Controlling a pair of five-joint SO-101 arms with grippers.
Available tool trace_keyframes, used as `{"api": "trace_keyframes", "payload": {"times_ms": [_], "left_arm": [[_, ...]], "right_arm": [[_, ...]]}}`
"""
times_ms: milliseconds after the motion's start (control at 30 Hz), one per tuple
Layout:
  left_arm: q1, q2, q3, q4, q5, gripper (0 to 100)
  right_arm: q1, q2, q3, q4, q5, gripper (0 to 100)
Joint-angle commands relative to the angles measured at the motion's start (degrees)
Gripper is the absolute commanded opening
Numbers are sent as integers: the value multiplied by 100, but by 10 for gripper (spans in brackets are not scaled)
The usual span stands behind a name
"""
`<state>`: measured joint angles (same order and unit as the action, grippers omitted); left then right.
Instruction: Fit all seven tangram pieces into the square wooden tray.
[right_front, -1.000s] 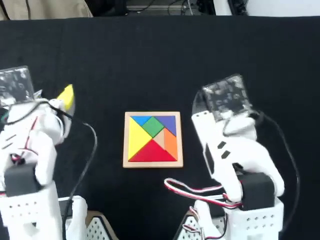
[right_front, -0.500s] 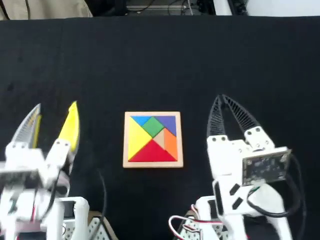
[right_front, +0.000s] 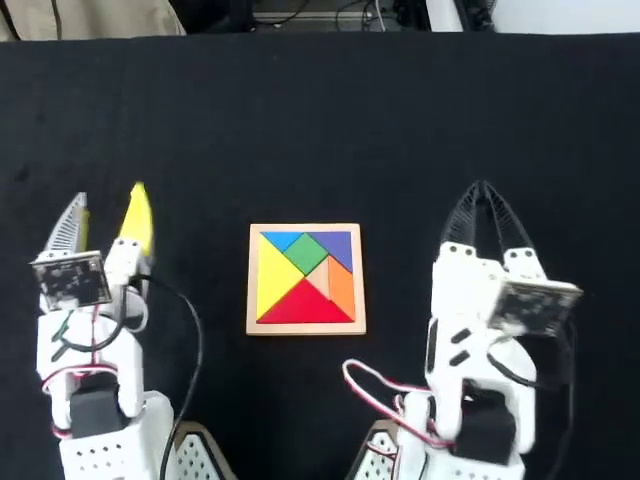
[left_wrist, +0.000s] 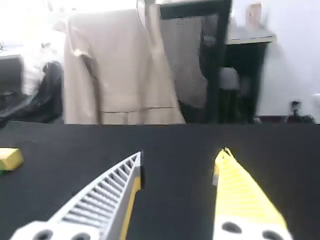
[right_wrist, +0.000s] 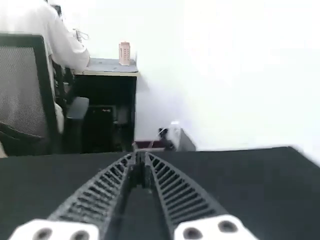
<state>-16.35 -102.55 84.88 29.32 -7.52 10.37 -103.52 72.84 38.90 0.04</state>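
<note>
The square wooden tray (right_front: 252, 280) lies at the middle of the black table, holding several coloured tangram pieces: a yellow triangle (right_front: 270, 275), a red triangle (right_front: 303, 303), a green square (right_front: 308, 252), a blue piece (right_front: 282, 240), a purple piece (right_front: 342, 245) and an orange piece (right_front: 342, 287). My left gripper (right_front: 108, 203) is left of the tray, open and empty, its grey and yellow fingers apart (left_wrist: 180, 160). Right of the tray, my right gripper (right_front: 483, 189) has its black fingers shut with nothing between them (right_wrist: 139, 162).
A small yellow block (left_wrist: 10, 158) lies on the black cloth off to one side in the left wrist view. Chairs, a hanging garment and a desk stand beyond the table's far edge. Both arm bases sit at the table's near edge.
Both grippers have turned, now pointing toward the far side of the table. The right gripper has stayed closed. The tray and pieces have not moved.
</note>
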Motion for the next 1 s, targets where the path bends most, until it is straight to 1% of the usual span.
{"api": "trace_keyframes", "payload": {"times_ms": [0,67,133,200,267,333,367,533,600,700,800,833,967], "left_arm": [[848,-18,365,255,-53,240],[1068,-35,998,88,-62,238],[1007,44,1270,70,-18,238],[681,79,1253,457,-18,238],[400,114,1262,536,-9,238],[295,149,1262,844,-9,238],[295,158,1262,1020,-9,238],[295,167,1262,1899,-9,242],[295,167,1262,2171,-9,242],[295,158,1262,2866,-9,238],[295,114,1200,3569,-35,238],[295,114,1147,3692,-26,238],[303,114,1121,4000,-18,238]], "right_arm": [[-35,-338,-330,448,-440,11],[-220,-338,66,510,-220,12],[-316,-347,620,501,158,12],[-308,-356,1226,484,659,12],[-308,-356,1859,448,1169,12],[-334,-356,2378,369,1574,12],[-334,-312,2378,431,1679,12],[-343,-312,2369,853,1670,12],[-343,-321,2369,1213,1670,12],[-369,-312,2369,2233,1670,12],[-659,-356,2360,3393,1688,12],[-703,-356,2334,3569,1697,12],[-721,-356,2369,3508,1679,12]]}}
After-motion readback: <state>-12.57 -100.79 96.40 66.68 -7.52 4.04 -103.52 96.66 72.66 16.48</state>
